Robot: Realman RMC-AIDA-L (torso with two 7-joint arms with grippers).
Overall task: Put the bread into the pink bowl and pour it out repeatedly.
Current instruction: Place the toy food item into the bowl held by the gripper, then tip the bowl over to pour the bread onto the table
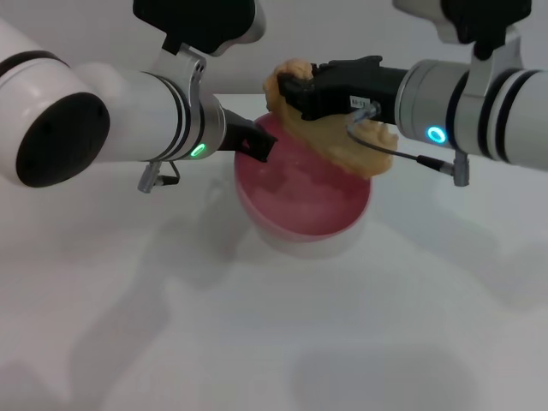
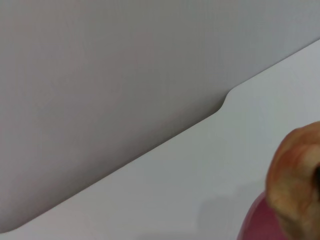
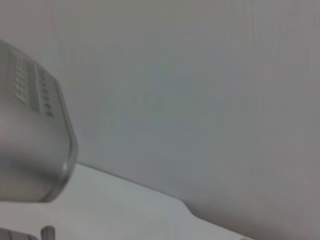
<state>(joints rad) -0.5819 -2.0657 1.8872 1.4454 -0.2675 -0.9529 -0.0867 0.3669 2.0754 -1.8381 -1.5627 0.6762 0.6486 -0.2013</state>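
Observation:
The pink bowl is tilted toward me and held off the white table, its opening facing the camera. My left gripper is shut on the bowl's left rim. My right gripper is shut on the bread, an orange-tan loaf held slanting over the bowl's far right rim. In the left wrist view the bread's end and a piece of the pink bowl show at the edge. The right wrist view shows neither thing.
The white table stretches in front of the bowl. Its far edge with a small notch meets a grey wall. A grey arm housing fills one side of the right wrist view.

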